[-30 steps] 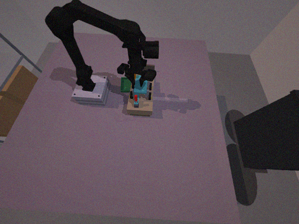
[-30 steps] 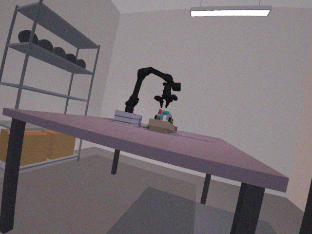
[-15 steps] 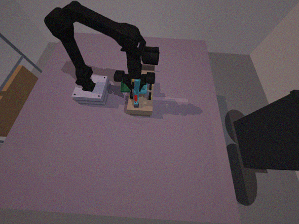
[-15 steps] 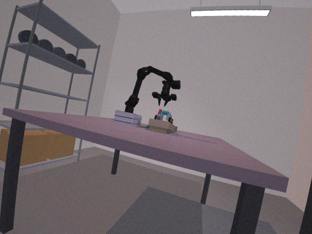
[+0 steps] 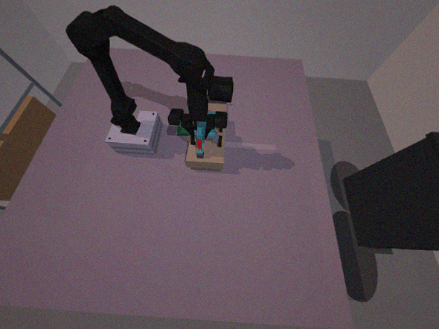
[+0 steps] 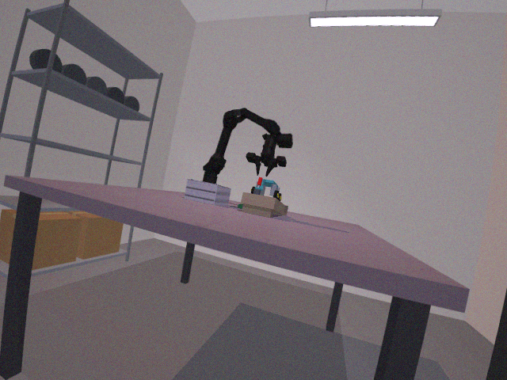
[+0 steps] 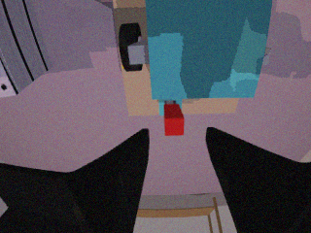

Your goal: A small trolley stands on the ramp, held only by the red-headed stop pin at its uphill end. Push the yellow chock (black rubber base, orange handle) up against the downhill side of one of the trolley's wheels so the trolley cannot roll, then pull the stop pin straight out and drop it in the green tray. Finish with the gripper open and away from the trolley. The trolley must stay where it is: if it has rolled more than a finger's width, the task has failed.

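The teal trolley (image 6: 269, 182) (image 7: 209, 49) stands on the beige ramp (image 5: 208, 164) (image 6: 261, 200) (image 7: 138, 94), partly hidden by the arm in the top view. The red-headed stop pin (image 5: 199, 144) (image 6: 260, 180) (image 7: 174, 126) stands upright at the trolley's uphill end. My gripper (image 5: 200, 139) (image 6: 262, 175) (image 7: 177, 134) is open and empty, pointing down just above the pin. In the wrist view the red head shows between the fingertips, untouched. The green tray (image 5: 182, 129) (image 6: 240, 206) lies beside the ramp, partly hidden. I cannot make out the yellow chock's body or its orange handle.
The pale layered base block (image 5: 149, 127) (image 6: 207, 191) of the arm stands left of the ramp on the pink table (image 5: 169, 232) (image 6: 163, 208). Shelving with orange boxes (image 5: 29, 127) (image 6: 44, 239) stands beyond the table. A large dark block (image 5: 406, 197) is at the right of the top view.
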Tool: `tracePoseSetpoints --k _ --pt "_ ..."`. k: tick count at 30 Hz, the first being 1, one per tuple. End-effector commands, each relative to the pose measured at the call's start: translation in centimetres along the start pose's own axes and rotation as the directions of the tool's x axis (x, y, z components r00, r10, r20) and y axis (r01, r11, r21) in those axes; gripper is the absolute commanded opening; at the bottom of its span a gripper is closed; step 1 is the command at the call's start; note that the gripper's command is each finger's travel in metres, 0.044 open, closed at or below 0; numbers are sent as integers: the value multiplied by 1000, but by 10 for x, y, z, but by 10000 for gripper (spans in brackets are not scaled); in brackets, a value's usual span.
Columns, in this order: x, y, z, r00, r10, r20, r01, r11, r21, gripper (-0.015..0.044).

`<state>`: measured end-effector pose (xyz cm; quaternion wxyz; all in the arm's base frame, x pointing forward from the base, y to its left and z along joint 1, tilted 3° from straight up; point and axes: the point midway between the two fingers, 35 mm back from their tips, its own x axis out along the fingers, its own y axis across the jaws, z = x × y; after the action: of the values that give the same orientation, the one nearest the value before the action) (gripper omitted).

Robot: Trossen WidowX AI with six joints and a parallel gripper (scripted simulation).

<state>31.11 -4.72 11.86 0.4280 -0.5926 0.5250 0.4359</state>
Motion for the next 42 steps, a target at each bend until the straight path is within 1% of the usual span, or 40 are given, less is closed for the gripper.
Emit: tracePoseSetpoints --k 1,10,38,42 --pt "7 1 0 1000 5 -2 -5 1000 -5 190" --pt "14 1 0 1000 5 -3 -5 1000 -5 190" --pt "52 2 0 1000 5 -4 -5 1000 -5 190" --pt "48 0 -1 1000 0 -3 0 1000 0 85"
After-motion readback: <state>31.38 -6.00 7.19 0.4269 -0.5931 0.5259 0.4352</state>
